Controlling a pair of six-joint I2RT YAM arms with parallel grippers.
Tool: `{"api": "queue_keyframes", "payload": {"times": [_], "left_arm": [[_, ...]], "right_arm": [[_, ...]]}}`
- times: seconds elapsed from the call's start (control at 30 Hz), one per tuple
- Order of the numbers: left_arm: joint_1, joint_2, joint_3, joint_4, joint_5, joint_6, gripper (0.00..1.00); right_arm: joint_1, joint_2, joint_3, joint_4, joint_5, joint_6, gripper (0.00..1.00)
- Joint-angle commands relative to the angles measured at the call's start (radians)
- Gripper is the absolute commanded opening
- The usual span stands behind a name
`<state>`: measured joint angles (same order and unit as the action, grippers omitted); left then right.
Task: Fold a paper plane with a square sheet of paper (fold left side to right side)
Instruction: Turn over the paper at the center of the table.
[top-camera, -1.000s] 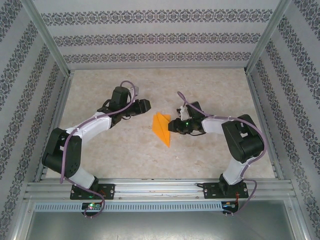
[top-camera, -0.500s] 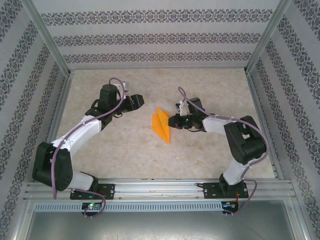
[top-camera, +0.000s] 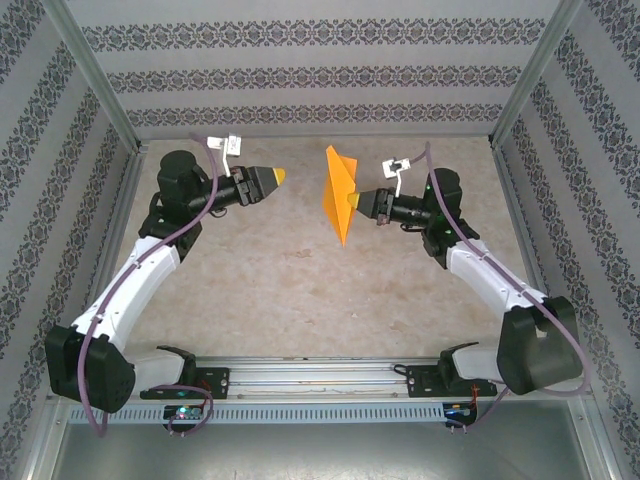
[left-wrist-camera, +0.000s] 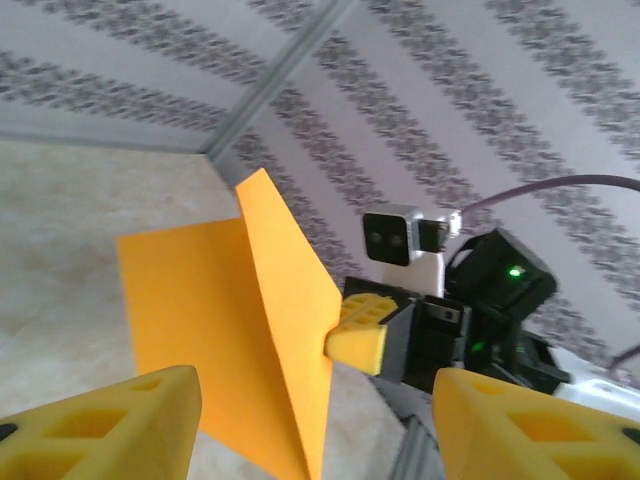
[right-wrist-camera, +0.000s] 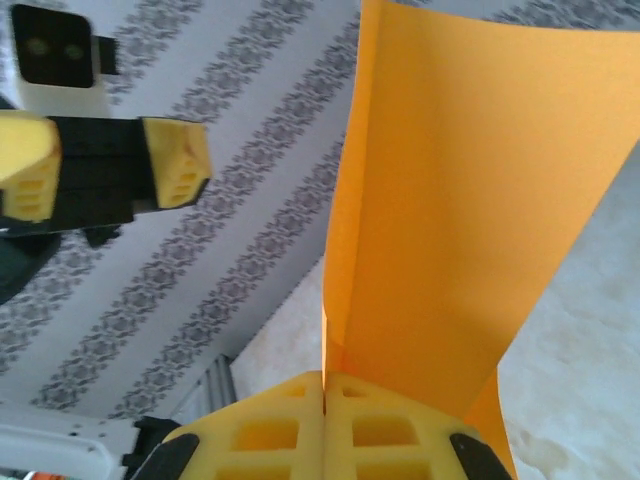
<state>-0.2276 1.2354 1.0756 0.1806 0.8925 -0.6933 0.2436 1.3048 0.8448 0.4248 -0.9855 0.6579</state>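
The right gripper (top-camera: 356, 203) is pinched tight on the paper plane (top-camera: 340, 193), its yellow pads meeting on a lower edge of the orange paper in the right wrist view, where the right gripper (right-wrist-camera: 323, 408) sits under the tall folded sheet (right-wrist-camera: 450, 200). The plane hangs in the air above the far middle of the table (top-camera: 260, 290), standing on edge with its wide end toward the back wall and its point toward the arms' bases. The left gripper (top-camera: 274, 177) faces it from the other side, near but apart, with its jaws spread and nothing between them; its own camera looks past its fingers (left-wrist-camera: 110, 425) at the plane's creased flank (left-wrist-camera: 230, 330). The folding looks largely done, and the step in hand is probably a mid-air handover or a last pressing of the crease. The next move would call for the left gripper to close on the thin free edge, squarely, without buckling it.
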Motion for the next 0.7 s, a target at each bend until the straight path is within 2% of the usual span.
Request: {"api": "queue_keyframes", "payload": {"times": [0.0, 0.2, 0.43, 0.67], "left_arm": [[-0.013, 0.024, 0.033, 0.157, 0.142, -0.098, 0.62], [-0.073, 0.062, 0.07, 0.156, 0.165, -0.082, 0.63], [-0.092, 0.086, 0.088, 0.097, 0.161, -0.048, 0.63], [-0.115, 0.103, 0.097, 0.125, 0.168, -0.061, 0.62]], "right_arm": [[0.01, -0.038, 0.043, 0.148, -0.076, 0.082, 0.0], [0.072, -0.034, 0.081, 0.191, -0.086, 0.12, 0.0], [0.124, -0.02, 0.107, 0.215, -0.077, 0.143, 0.0], [0.144, 0.002, 0.122, 0.219, -0.079, 0.154, 0.0]]}}
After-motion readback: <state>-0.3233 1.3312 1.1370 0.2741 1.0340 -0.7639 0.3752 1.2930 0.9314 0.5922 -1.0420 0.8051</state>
